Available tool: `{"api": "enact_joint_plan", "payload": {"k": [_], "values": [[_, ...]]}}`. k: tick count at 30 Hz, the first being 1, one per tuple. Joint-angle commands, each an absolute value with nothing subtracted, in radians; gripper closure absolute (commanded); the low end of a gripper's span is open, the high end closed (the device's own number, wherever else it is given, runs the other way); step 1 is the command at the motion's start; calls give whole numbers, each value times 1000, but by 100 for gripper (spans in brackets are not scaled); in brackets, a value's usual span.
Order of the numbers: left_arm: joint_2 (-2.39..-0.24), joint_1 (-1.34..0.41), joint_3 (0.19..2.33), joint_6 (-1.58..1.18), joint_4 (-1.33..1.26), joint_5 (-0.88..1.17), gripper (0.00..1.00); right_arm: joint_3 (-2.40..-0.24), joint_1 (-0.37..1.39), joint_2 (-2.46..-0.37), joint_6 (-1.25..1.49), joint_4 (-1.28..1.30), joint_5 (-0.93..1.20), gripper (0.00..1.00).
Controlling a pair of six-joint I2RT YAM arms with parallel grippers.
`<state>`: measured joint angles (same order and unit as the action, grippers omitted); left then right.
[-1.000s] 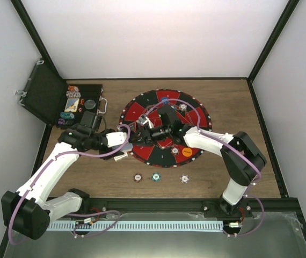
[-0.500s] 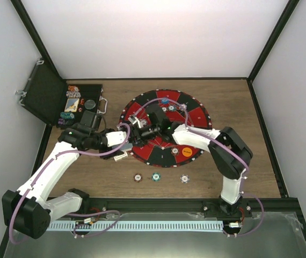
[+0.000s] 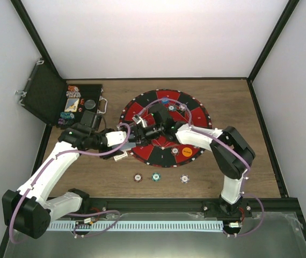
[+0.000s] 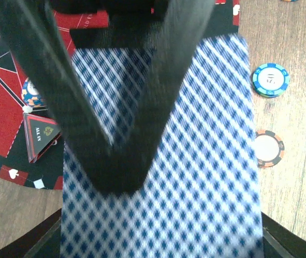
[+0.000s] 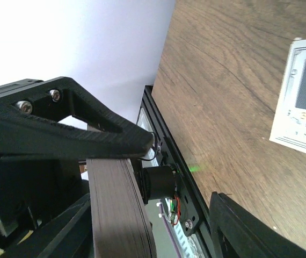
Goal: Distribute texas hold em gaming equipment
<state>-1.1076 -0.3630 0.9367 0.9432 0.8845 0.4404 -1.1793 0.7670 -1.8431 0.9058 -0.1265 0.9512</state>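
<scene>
1. The left hand [image 3: 128,145] is pinching the deck of cards [image 4: 196,161], checked blue backs up, at the left rim of the round red-and-black mat [image 3: 196,115].
2. The right hand [image 3: 140,128] is hovering just beside it, fingers spread, with the deck's edge near one finger.
3. Three poker chips [image 3: 155,176] are lying in a row on the bench [image 3: 233,102], nearer the arms' bases.

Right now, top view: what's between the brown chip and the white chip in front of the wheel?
One teal chip, touching neither, nearer the brown chip than the white chip. The top view shows it.
</scene>
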Motion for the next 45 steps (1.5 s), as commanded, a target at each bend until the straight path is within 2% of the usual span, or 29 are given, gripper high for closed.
{"api": "enact_joint_plan", "payload": {"k": [1,14,18,26,34,36,37,45], "values": [[-1091,-359,970,941,863,469,96,-1130,713,-1782,876,-70,928,45],[-1098,-358,955,936,853,450,96,-1135,699,-1665,898,-73,939,49],[-1100,-359,949,936,849,445,96,-1117,693,-1616,891,-47,926,57],[-1109,-358,951,931,839,439,96,-1090,693,-1587,894,-38,928,80],[-1112,-357,950,929,841,428,96,-1102,693,-1600,883,-27,938,83],[-1111,-356,949,928,841,427,96,-1107,691,-1600,878,-19,925,96],[-1111,-357,948,927,842,426,96,-1111,688,-1601,876,-12,922,99],[-1113,-336,946,944,862,416,96,-1111,565,-1568,866,11,977,99]]}}
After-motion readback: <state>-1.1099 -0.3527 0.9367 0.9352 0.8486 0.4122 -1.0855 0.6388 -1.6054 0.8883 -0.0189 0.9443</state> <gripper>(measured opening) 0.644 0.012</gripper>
